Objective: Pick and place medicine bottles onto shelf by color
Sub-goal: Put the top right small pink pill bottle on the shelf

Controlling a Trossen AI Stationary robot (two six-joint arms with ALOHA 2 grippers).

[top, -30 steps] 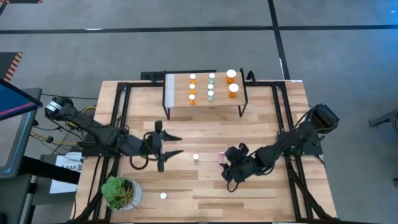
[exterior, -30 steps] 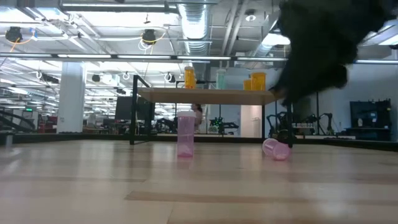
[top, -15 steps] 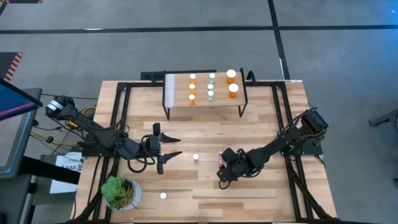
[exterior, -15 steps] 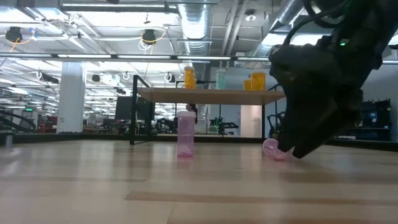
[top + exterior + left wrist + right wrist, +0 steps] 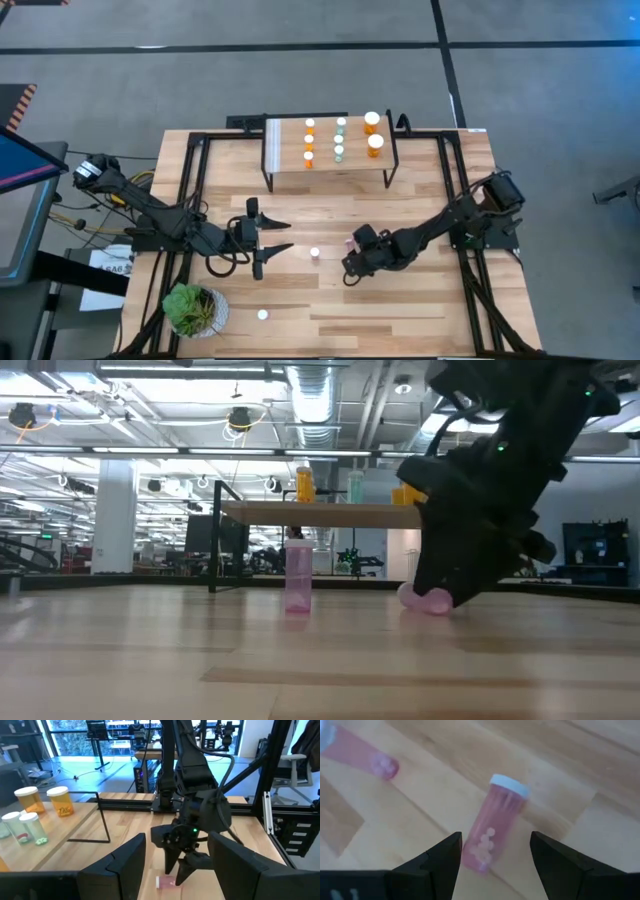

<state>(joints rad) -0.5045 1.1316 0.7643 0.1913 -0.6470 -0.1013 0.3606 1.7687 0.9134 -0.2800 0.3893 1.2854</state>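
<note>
A pink medicine bottle [image 5: 492, 822] lies on its side on the table, also seen in the low view [image 5: 418, 600]. My right gripper [image 5: 495, 865] is open, tilted down over it, with a finger on either side of its bottom end and a gap to each. A second pink bottle [image 5: 315, 253] stands upright to its left. My left gripper [image 5: 282, 235] hangs open above the table left of that one. The shelf [image 5: 285, 170] at the far middle carries rows of orange bottles [image 5: 309, 141], pale green bottles [image 5: 339, 137] and two wider orange ones [image 5: 375, 144].
A potted plant [image 5: 195, 308] stands at the near left corner, with one more white-capped bottle [image 5: 262, 315] beside it. Black frame rails [image 5: 190, 190] run along both table sides. Bare tabletop lies between the shelf and the grippers.
My right gripper has gone down and toward the table's left, rolling its wrist, and has come over the lying pink bottle. That bottle has shifted a little toward the left. My left arm has kept still.
</note>
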